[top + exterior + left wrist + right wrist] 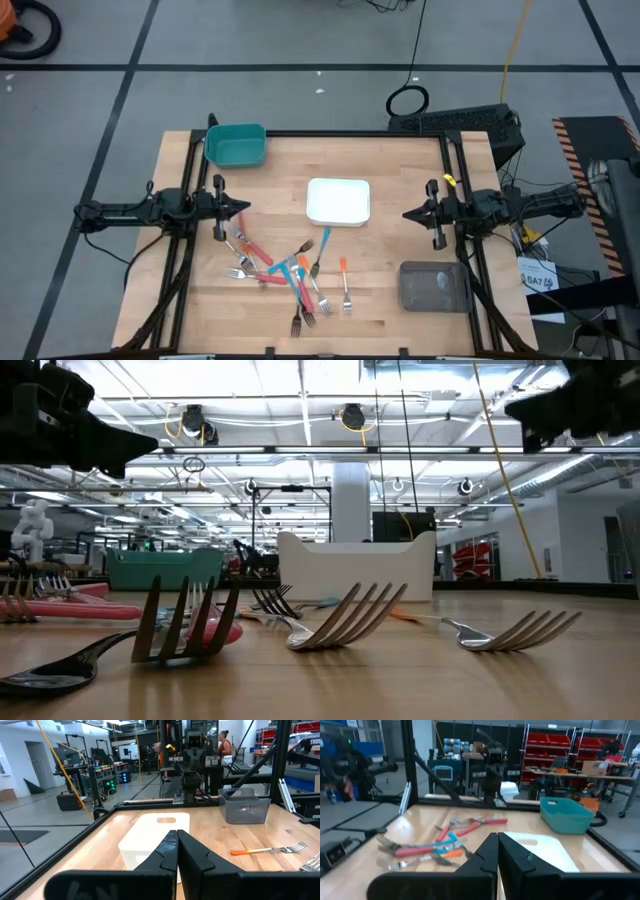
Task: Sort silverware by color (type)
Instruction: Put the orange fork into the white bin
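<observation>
nothing sorted yet, by the look of it. silverware (290, 275) heaped in a loose pile on the bench (380, 250), near its front edge, red, blue and orange handles crossed over one another; one orange fork (345, 285) a little apart. teal tray (236, 145), white tray (338, 201) and grey tray (434, 286) all without forks. left tool (240, 207) and right tool (408, 213) clenched on nothing, poised at either side, well clear of the pile. whole job left.

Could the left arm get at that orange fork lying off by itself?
Probably yes: the left tool hangs shut over bare table, and the orange fork lies apart from the pile with nothing over it.
</observation>
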You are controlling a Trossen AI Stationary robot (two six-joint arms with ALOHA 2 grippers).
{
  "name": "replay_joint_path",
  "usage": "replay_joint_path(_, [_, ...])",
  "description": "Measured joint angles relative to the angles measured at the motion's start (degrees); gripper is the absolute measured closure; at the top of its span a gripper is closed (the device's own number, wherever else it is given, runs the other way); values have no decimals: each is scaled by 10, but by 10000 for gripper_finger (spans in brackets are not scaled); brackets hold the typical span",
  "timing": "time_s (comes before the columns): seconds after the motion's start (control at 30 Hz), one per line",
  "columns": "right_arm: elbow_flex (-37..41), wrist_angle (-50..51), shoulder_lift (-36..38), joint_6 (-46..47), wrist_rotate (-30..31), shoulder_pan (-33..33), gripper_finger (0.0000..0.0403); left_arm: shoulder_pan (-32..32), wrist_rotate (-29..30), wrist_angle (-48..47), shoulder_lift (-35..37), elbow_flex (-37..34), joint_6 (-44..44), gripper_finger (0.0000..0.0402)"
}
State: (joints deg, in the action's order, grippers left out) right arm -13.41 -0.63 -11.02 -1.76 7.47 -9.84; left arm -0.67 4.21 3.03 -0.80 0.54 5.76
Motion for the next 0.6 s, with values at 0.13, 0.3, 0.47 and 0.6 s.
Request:
replay_joint_path(0.13, [-56,23,-43,16,0,0,402,0,0,0,0,0,0,394])
replay_joint_path(0.3, [-142,82,-100,32,0,0,402,0,0,0,0,0,0,394])
replay_joint_path(0.47, [-226,125,-154,37,0,0,403,0,0,0,0,0,0,394])
replay_joint_path(0.6, [-281,142,-190,36,0,0,403,0,0,0,0,0,0,394])
